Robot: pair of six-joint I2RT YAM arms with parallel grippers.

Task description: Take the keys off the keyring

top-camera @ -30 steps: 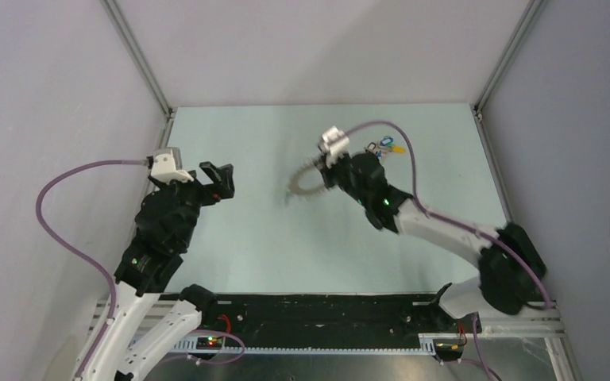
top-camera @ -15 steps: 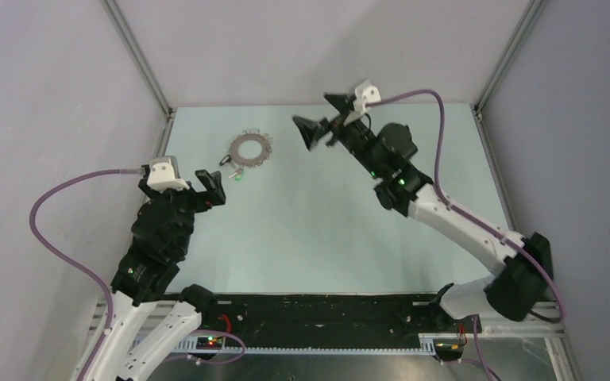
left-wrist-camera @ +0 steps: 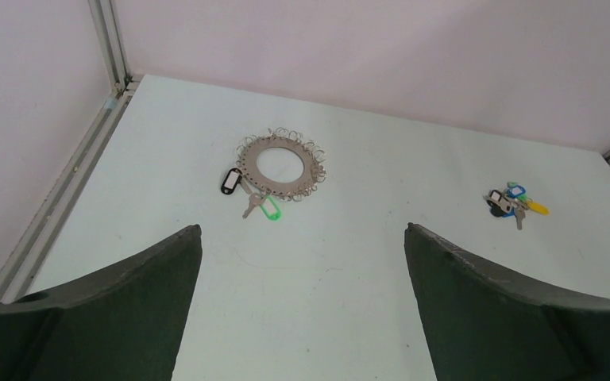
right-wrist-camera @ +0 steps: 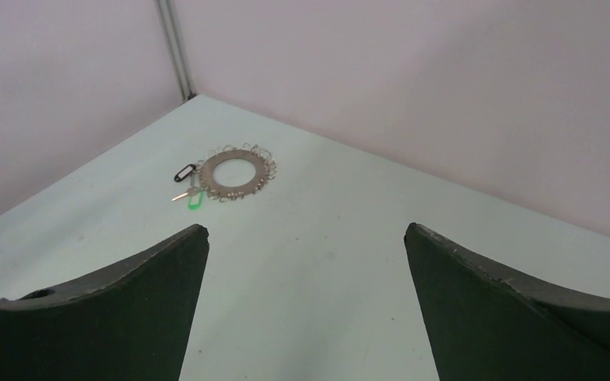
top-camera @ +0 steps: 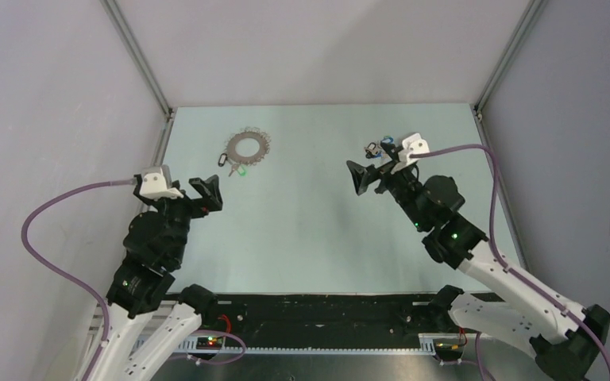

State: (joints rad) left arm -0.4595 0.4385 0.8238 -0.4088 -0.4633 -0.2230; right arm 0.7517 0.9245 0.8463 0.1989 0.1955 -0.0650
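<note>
Keyring [top-camera: 249, 148] flat on table [top-camera: 310, 230], far left, fringed all round with small split rings, two keys [left-wrist-camera: 315, 171] still at it, one green-tagged. Small loose clump of coloured keys [top-camera: 381, 148] at far right. Left gripper [top-camera: 206, 184] and right gripper [top-camera: 372, 168]: jaws spread wide, empty, well apart from ring. Judged well under way; only two keys left to remove

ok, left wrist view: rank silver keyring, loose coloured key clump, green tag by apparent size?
1. Large silver metal keyring.
2. Clump of coloured-headed keys; it lies farther off, so real size unsure.
3. Green plastic tag beside the ring.
</note>
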